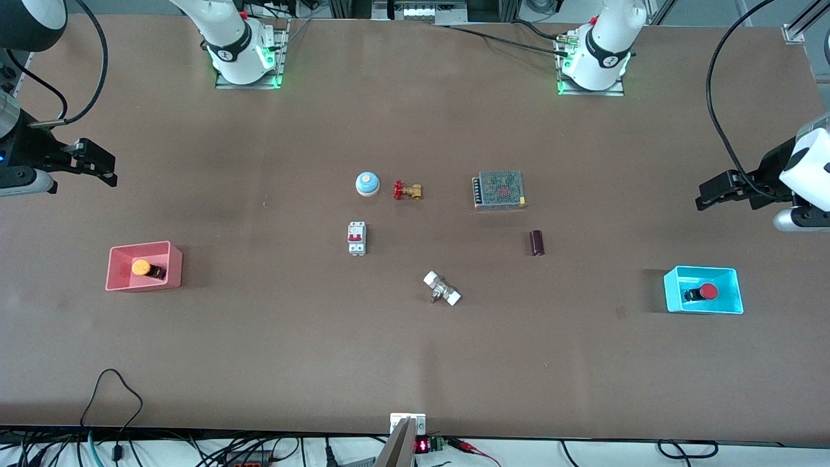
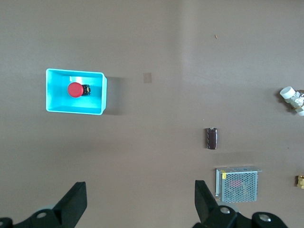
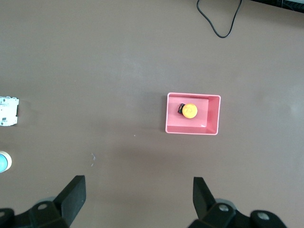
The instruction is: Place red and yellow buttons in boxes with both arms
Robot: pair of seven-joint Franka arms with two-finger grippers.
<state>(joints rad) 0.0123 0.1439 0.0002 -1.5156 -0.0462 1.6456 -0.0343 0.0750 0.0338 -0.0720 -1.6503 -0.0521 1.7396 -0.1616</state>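
Observation:
The yellow button (image 1: 142, 267) lies in the pink-red box (image 1: 117, 282) toward the right arm's end of the table; both show in the right wrist view, button (image 3: 190, 110) in box (image 3: 213, 128). The red button (image 1: 708, 292) lies in the cyan box (image 1: 674, 305) toward the left arm's end; the left wrist view shows button (image 2: 74, 90) in box (image 2: 97, 107). My right gripper (image 1: 107, 174) is open and empty, raised over bare table apart from the pink-red box. My left gripper (image 1: 703, 198) is open and empty, raised over bare table apart from the cyan box.
Mid-table lie a blue bell (image 1: 367, 183), a brass valve with a red handle (image 1: 407, 191), a metal mesh power supply (image 1: 498, 189), a white circuit breaker (image 1: 356, 238), a dark cylinder (image 1: 536, 242) and a white-ended fitting (image 1: 441, 288). Cables lie along the front edge.

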